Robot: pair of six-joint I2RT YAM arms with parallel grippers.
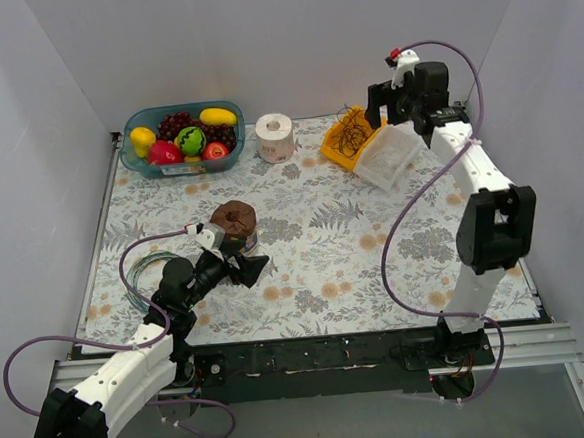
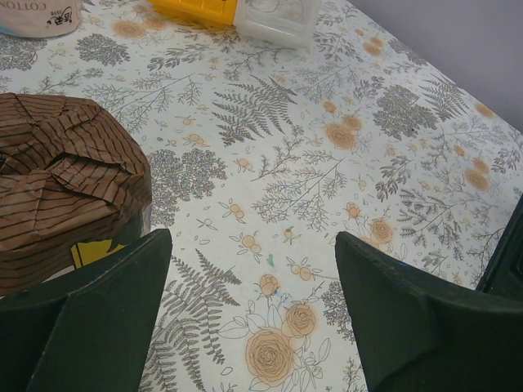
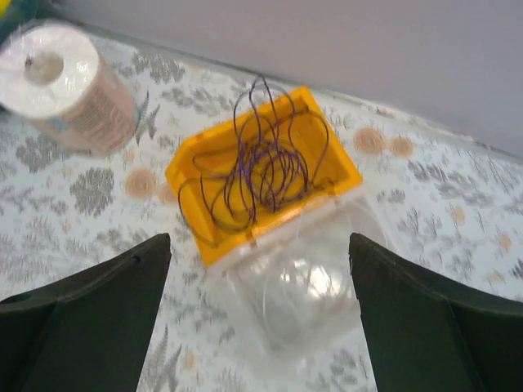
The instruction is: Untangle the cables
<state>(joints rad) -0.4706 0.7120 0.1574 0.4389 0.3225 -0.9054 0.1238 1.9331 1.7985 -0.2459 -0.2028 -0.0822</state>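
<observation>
Lying in a yellow tray, the cables sit beneath the right claw.

the cables (thin purplish loops) sit tangled in a yellow tray, spilling over

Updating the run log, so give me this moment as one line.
cables: tangled in yellow bin | right gripper: open, above bin, clear of cables | left gripper: open, beside brown-wrapped object, holding nothing
</observation>
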